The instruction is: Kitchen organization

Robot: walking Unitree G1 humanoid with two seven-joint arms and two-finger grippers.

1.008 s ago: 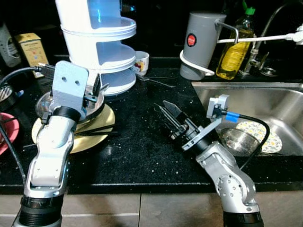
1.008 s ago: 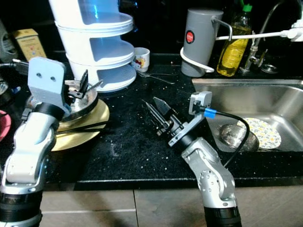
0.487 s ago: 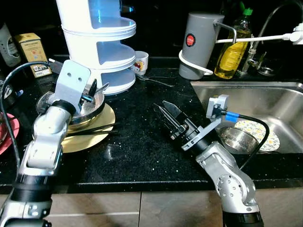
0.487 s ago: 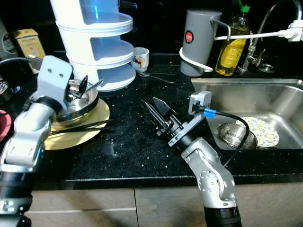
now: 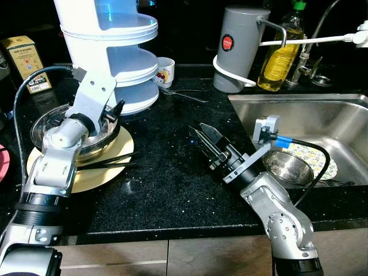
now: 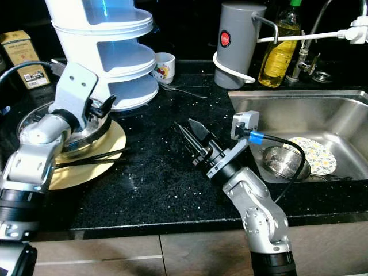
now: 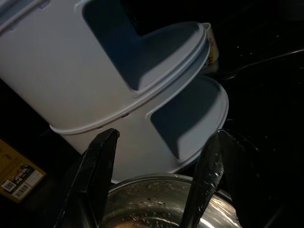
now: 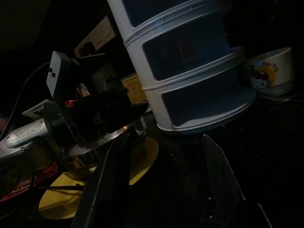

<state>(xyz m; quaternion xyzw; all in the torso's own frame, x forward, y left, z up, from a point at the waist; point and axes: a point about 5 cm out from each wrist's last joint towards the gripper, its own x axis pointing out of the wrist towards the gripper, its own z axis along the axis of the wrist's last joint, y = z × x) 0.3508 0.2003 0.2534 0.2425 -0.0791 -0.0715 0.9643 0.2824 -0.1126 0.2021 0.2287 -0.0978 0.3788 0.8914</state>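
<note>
One steel bowl (image 5: 69, 129) is what I'm working on; it sits on a yellow plate (image 5: 86, 169) on the black countertop (image 5: 167, 178), just in front of the white tiered organiser (image 5: 109, 57). A pair of black chopsticks (image 5: 106, 162) lies across the plate, beside the bowl. My left gripper (image 5: 112, 112) is at the bowl's far rim, on the side nearest the organiser. From the left wrist view I see its fingers (image 7: 97, 175) spread wide with the rim between them, but I cannot tell whether they touch it, and they have hold of nothing.

My right gripper (image 5: 202, 140) hovers low over the bare counter, well apart from the bowl, jaws parted and empty, pointing towards the organiser.

Further out, a small printed cup (image 5: 165, 71) stands behind the organiser's base. A grey kettle (image 5: 238, 46) and an oil bottle (image 5: 277, 54) stand behind the sink (image 5: 345, 123), which holds a second steel bowl (image 5: 286, 168) and a patterned plate (image 5: 313, 161).
</note>
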